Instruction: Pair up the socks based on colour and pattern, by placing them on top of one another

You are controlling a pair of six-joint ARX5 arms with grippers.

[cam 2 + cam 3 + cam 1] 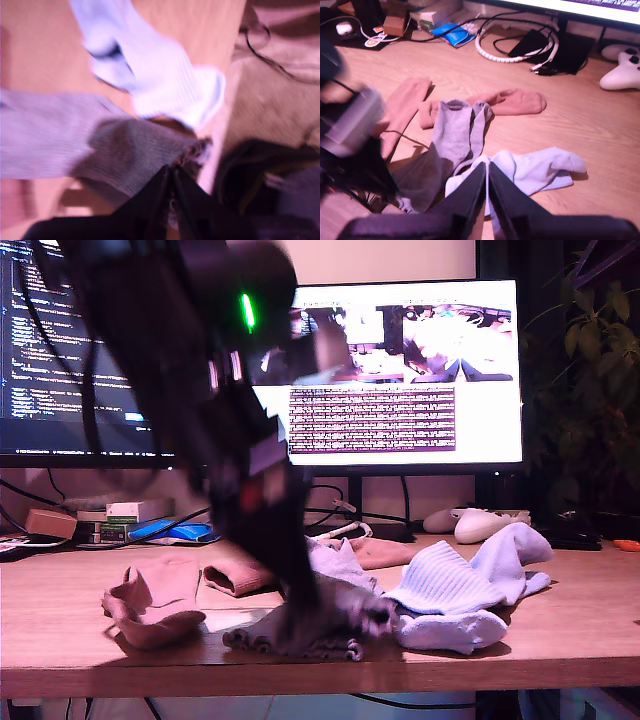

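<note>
Six socks lie on the wooden desk (560, 610) in front of the monitors. In the exterior view the dark arm comes down over the middle of the pile, and its tip is buried in a grey-lilac sock (310, 625) near the desk's front edge. The first wrist view looks along the same spot: my first gripper (172, 197) is seen with its jaws drawn together over the frilled cuff of that grey-lilac sock (135, 155), so it appears to be pinched shut on the fabric — though the picture is blurred, and a firm hold cannot be confirmed.

My second gripper (487, 187) hangs above the desk, well clear of the cloth, its jaws closed with nothing between them.

The relation that matters is where the partner lies. In the second wrist view the other grey-lilac sock (457, 132) stretches away from the held one toward the monitors, its closed toe at the far end, overlapping one salmon-pink sock (512, 102); a second salmon-pink sock (402, 107) lies beside it. The two pale blue socks (540, 167) already rest partly on one another, at the exterior view's right.

The held sock is judged to need carrying away from the front edge and laying along that same long axis — the first arm is clearly the nearer one.
</note>
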